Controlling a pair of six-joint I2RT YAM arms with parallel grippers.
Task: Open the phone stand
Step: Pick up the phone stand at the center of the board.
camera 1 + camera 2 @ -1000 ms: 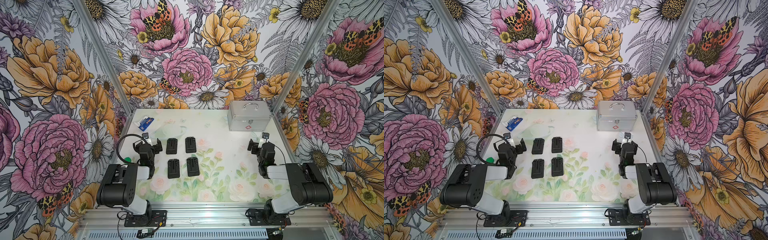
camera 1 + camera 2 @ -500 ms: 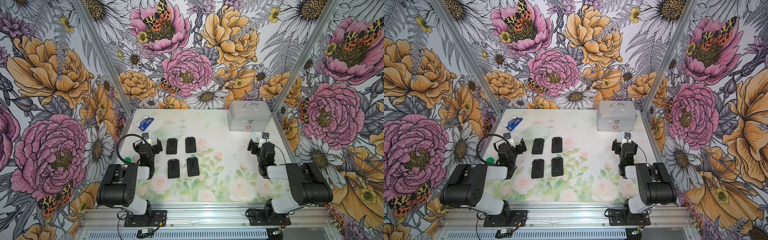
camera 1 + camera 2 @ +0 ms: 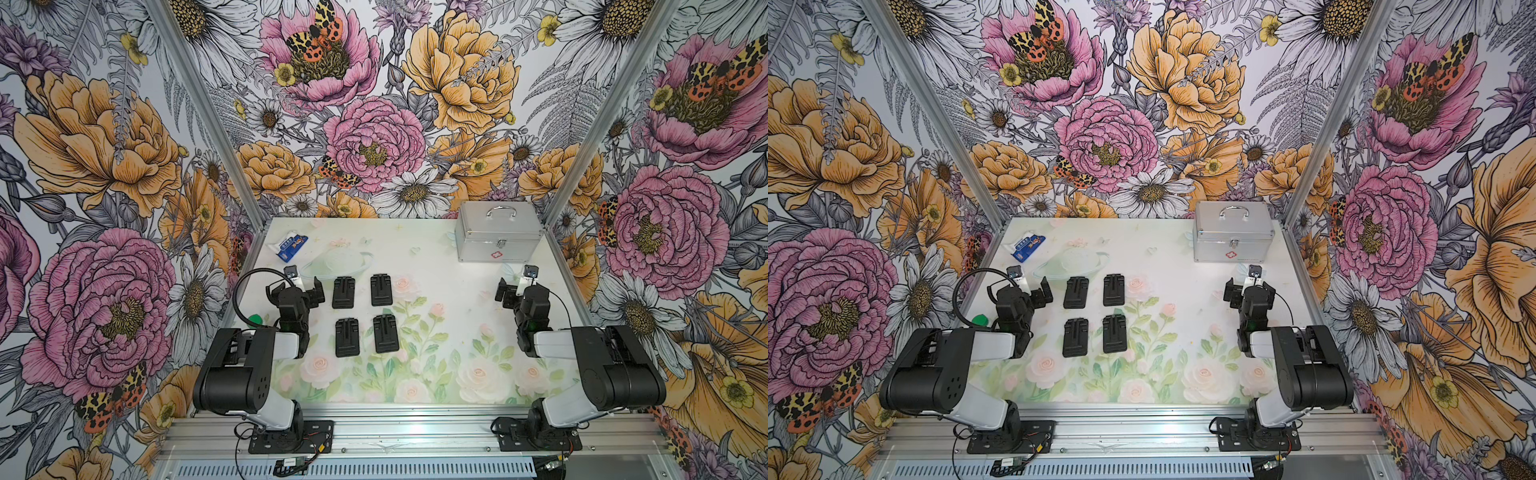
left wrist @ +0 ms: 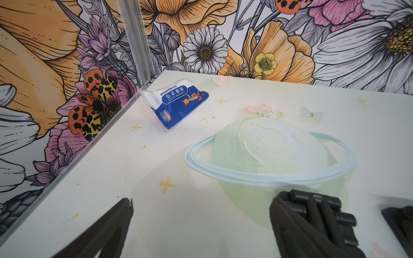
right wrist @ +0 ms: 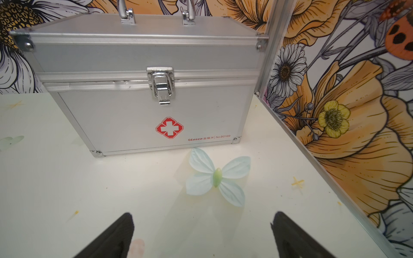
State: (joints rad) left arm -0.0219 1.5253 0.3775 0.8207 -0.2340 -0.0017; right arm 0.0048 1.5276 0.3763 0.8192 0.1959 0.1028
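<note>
- L gripper (image 3: 296,287) wide open, empty — nearest folded phone stand (image 3: 343,292) just beside its right finger
- R gripper (image 3: 518,290) wide open, empty — first-aid case (image 3: 498,239) ahead of it

light: bright, even | shadows: soft | glare: rail (image 3: 399,428) | blur: left fingers (image 4: 107,232) near lens
</note>
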